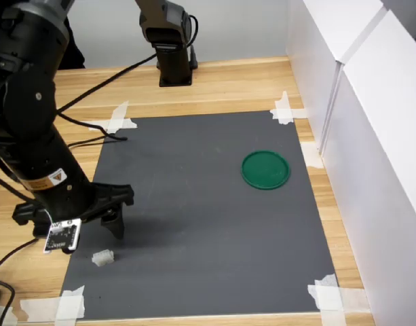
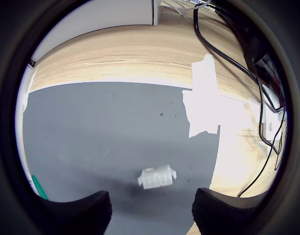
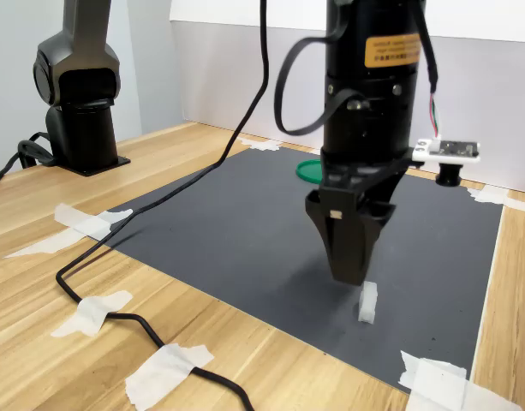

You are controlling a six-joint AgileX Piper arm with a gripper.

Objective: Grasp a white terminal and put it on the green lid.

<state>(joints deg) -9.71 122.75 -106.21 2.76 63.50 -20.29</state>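
The white terminal (image 1: 102, 257) is a tiny ridged block lying on the grey mat (image 1: 208, 224) near the mat's front-left corner in the first exterior view. My gripper (image 1: 75, 227) hovers just above it, open and holding nothing. In the wrist view the terminal (image 2: 157, 176) lies between and just ahead of the two dark fingertips (image 2: 86, 213), not touching them. The second exterior view shows the gripper (image 3: 349, 276) ending a little above the terminal (image 3: 367, 303). The green lid (image 1: 265, 169) lies flat on the mat's far right part, partly hidden behind my arm in the second exterior view (image 3: 309, 169).
A second arm's base (image 1: 174, 51) stands on the wooden table behind the mat. White walls (image 1: 370, 136) close off the first exterior view's right. A black cable (image 3: 142, 321) trails over the table by the mat's edge. White tape pieces (image 1: 328, 293) hold the mat's corners.
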